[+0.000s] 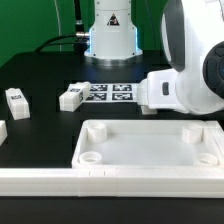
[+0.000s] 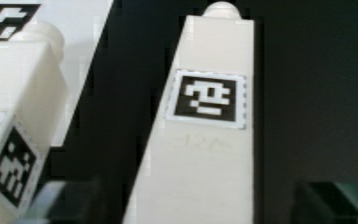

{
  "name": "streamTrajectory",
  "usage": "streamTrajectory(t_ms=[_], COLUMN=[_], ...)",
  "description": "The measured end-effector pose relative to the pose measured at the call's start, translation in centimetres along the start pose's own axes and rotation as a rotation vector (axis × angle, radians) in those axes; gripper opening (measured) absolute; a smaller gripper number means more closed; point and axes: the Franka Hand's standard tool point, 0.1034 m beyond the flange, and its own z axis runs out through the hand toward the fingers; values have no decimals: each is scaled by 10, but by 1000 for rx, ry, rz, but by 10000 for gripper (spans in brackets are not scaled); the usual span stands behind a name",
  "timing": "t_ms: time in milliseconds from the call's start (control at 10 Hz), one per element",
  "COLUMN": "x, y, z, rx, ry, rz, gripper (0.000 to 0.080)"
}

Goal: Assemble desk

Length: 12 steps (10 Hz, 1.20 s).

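The white tray-like tabletop (image 1: pixel 140 152) lies at the front, with round sockets in its corners. In the wrist view a white square leg (image 2: pixel 208 110) with a black tag lies lengthwise on the black table. My gripper (image 2: pixel 190 208) is open and straddles the leg's near end, with a dark gap on each side. A second tagged leg (image 2: pixel 19 110) lies close beside it. In the exterior view the arm's white wrist (image 1: pixel 185 85) hangs low behind the tabletop's right end and hides the fingers. Two more legs (image 1: pixel 17 99) (image 1: pixel 72 96) lie at the exterior view's left.
The marker board (image 1: pixel 112 93) lies flat behind the tabletop, in front of the robot base (image 1: pixel 110 35). Another white piece (image 1: pixel 2 131) shows at the exterior view's left edge. A white strip (image 1: pixel 40 180) runs along the table's front.
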Motion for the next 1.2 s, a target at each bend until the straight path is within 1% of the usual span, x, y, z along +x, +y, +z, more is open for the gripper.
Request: streamTrajectory(t_ms=[100,200,500,700,800,900,1000,1100,1200], x=[0,0,0,0,-3,-12,-28,-42,-46], y=[-1,-1,-1,0,1,3,4,7,8], z=[0,1,0,-5,-11,-23,-40,-57,-67], rx=[-1,-2,-2,2,4,5,3,7,10], ry=[0,-1,1,10,17,21,23,34,68], rz=[-1,-1,-1,0,-5,-22,-56,-65,-80], gripper=[384,288,288,288,288,288,289,289,289])
